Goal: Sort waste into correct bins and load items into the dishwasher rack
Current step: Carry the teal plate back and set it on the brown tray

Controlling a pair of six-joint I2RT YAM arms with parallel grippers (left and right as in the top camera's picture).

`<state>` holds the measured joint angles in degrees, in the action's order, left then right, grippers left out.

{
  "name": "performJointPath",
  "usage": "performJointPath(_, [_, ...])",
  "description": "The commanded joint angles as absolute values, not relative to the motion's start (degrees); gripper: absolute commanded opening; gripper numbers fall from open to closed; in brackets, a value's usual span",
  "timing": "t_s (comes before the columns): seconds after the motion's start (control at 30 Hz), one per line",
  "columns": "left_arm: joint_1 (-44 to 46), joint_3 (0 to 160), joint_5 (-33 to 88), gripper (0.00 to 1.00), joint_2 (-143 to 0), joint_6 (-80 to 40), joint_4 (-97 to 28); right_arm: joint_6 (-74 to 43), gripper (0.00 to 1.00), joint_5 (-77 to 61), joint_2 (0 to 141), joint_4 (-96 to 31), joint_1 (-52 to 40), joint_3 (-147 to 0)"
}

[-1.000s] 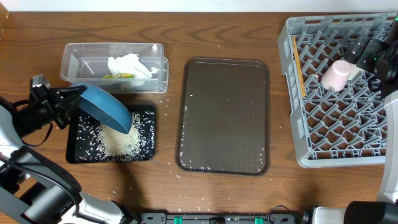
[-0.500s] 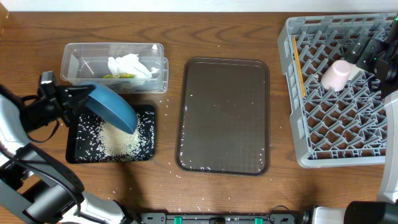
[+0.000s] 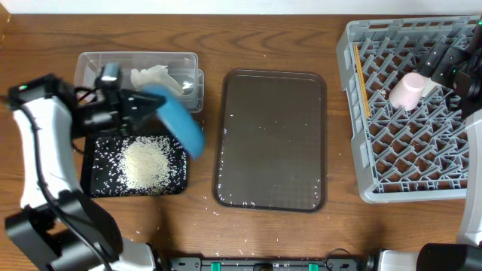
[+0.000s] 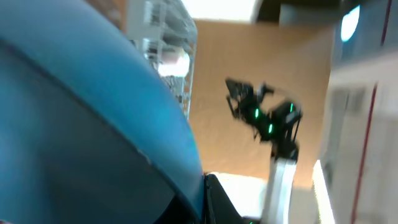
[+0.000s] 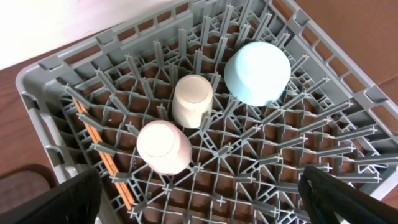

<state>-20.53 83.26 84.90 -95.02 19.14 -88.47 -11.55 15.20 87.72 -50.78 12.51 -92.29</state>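
Black tray (image 3: 96,187) at far left carries the rice heap (image 3: 143,162). Left gripper (image 3: 141,105) pinches the rim of the dark-blue dish (image 3: 183,126), tilted on edge over the tray's right end. Tissue (image 3: 154,75) sits in the clear tub (image 3: 90,64). Rack (image 3: 348,120) holds chopsticks (image 5: 102,155), pink cup (image 5: 163,146), white cup (image 5: 193,99) and light-blue bowl (image 5: 257,71). Right gripper (image 5: 199,186) is spread and empty above them.

Blurred. Dark-blue dish (image 4: 81,124) fills left, close up; grey rack (image 4: 166,37) behind, top; right arm (image 4: 268,119) distant over table (image 4: 261,53).
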Motion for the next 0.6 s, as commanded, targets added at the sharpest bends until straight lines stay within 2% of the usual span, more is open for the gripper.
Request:
performJointPath(0.0, [-15.1,83.5,89.1,0.06,-93.8,20.9,-86.1,-12.2,0.99,15.6,87.5,-50.8,12.7,-92.7])
performJointPath(0.2, [-3.8,83.5,89.0,0.06,-94.1,18.0,-75.3,-12.2,0.99,15.6,87.5,-50.8,12.7,-92.7])
performJointPath(0.3, [1.6,83.5,84.9,0.06,-94.1,10.1,-66.4,-12.2,0.99,15.6,87.5,-50.8,12.7,-92.7])
performJointPath(0.33, [3.2,83.5,81.3,0.06,-94.1,5.2,-62.5,-12.2,0.99,15.6,87.5,-50.8,12.7,-92.7])
performJointPath(0.43, [9.0,83.5,60.1,0.06,-94.1,-13.8,-51.8,-12.2,0.99,15.6,87.5,-50.8,12.7,-92.7])
performJointPath(0.5, [13.1,83.5,49.1,0.06,-94.0,-18.6,-48.2,-12.2,0.99,15.6,87.5,-50.8,12.7,-92.7])
performJointPath(0.57, [16.8,83.5,42.9,0.06,-94.1,-19.8,-45.5,-12.2,0.99,15.6,87.5,-50.8,12.7,-92.7])
